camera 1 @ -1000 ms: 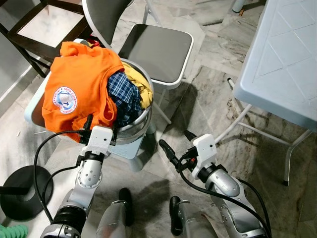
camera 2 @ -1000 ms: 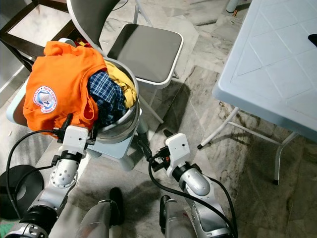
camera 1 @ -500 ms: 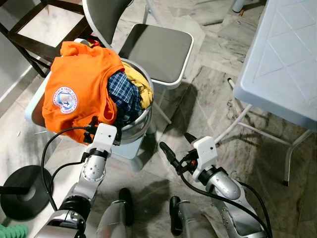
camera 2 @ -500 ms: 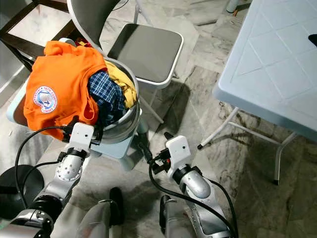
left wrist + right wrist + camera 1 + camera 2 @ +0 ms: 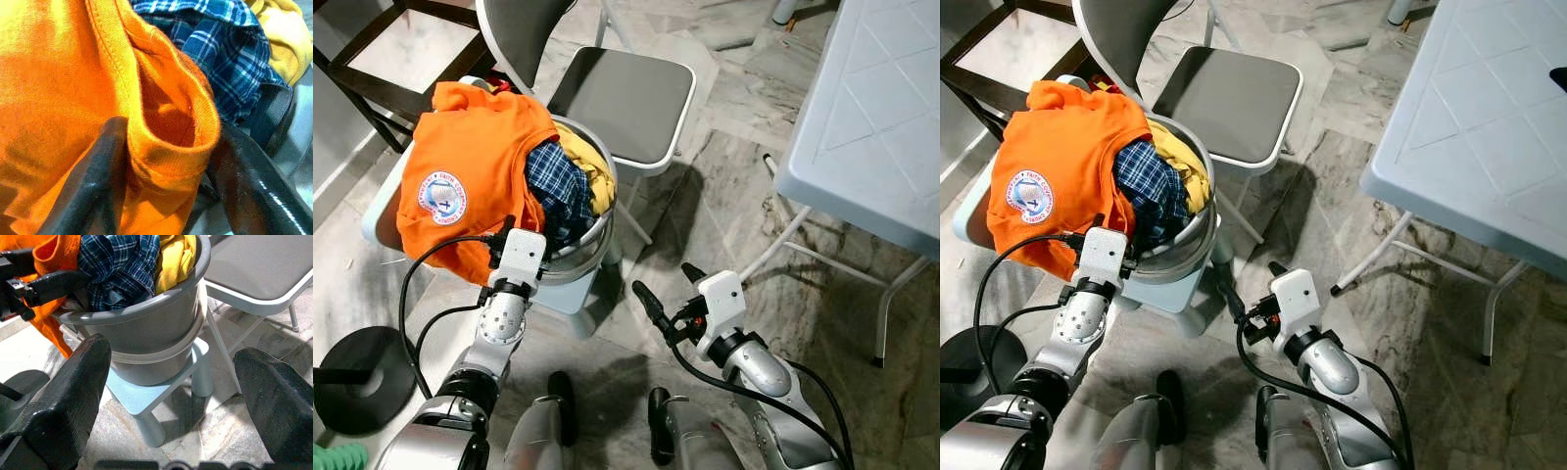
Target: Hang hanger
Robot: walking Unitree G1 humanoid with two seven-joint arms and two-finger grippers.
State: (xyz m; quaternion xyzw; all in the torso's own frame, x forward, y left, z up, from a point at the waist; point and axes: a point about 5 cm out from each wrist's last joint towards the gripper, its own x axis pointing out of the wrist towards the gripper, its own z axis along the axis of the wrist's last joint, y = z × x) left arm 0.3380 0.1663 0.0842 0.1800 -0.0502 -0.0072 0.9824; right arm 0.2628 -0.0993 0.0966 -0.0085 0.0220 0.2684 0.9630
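Left wrist view shows my left gripper spread around a fold of the orange shirt, fingers not closed; since earlier it has pushed up to the grey tub. Lower middle, my right gripper hovers wide open, holding nothing. Plaid cloth, chair and table crowd around; I can't spot any hanger.

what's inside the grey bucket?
The grey bucket holds a blue plaid shirt and a yellow garment; an orange T-shirt drapes over its rim, left gripper around its hem. Anything deeper is covered.
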